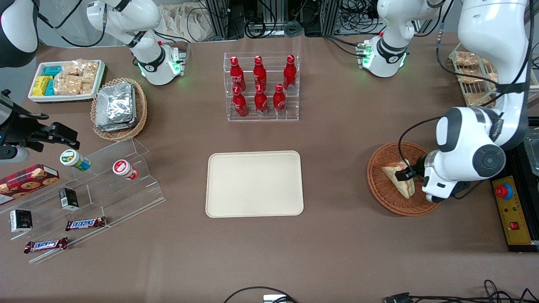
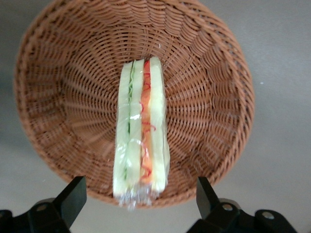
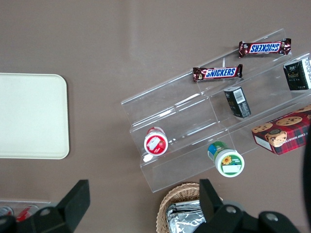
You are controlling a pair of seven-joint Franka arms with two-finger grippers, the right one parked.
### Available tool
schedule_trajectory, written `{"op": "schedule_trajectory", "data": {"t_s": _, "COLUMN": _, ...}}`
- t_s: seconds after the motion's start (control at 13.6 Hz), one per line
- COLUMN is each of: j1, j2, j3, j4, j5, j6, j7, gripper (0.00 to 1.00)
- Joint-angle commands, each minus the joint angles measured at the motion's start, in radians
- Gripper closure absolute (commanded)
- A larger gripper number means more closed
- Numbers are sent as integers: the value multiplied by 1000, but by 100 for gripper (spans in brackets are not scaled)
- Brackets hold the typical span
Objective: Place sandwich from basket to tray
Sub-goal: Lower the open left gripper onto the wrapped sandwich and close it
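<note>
As the front view shows it, the gripper (image 1: 410, 174) of the left arm hangs over the basket (image 1: 378, 185), right above the sandwich (image 1: 398, 180), which lies inside the basket wrapped in clear film. The sandwich has not left the basket, and the tray (image 1: 254, 184) lies well apart from it, toward the middle of the table, with nothing on it. From this view I cannot say if the fingers already touch the bread.

While the wrist camera looks straight down, the relation becomes clear. The sandwich (image 2: 141, 131) lies on the woven bottom of the basket (image 2: 63, 97) with its filling edge up, and its long axis runs away from the camera, between the two fingers (image 2: 73, 196). The fingers are spread wide, one on each side of the wedge, and both are apart from it. So the closing line crosses the short width of the sandwich, which I judge is the good way to pinch it. The next move probably needs only a descent and then a closing.

In the parked arm's wrist view, only a part of the tray (image 3: 29, 116) appears.
</note>
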Motion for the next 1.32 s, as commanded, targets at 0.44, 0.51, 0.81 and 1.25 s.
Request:
{"op": "schedule_trajectory", "data": {"t_s": 0.44, "j1": 8, "j2": 63, "j3": 6, "j4": -160, "j5": -11, "j6": 277, "j7": -9, "gripper": 2}}
{"op": "schedule_trajectory", "data": {"t_s": 0.51, "j1": 10, "j2": 69, "j3": 6, "j4": -162, "j5": -11, "j6": 282, "j7": -9, "gripper": 17}}
{"op": "schedule_trajectory", "data": {"t_s": 0.81, "j1": 10, "j2": 57, "j3": 6, "j4": -156, "j5": -13, "j6": 277, "j7": -15, "gripper": 86}}
{"op": "schedule_trajectory", "data": {"t_s": 1.25, "j1": -6, "j2": -9, "j3": -47, "j4": -13, "j5": -29, "j6": 110, "j7": -110, "gripper": 100}}
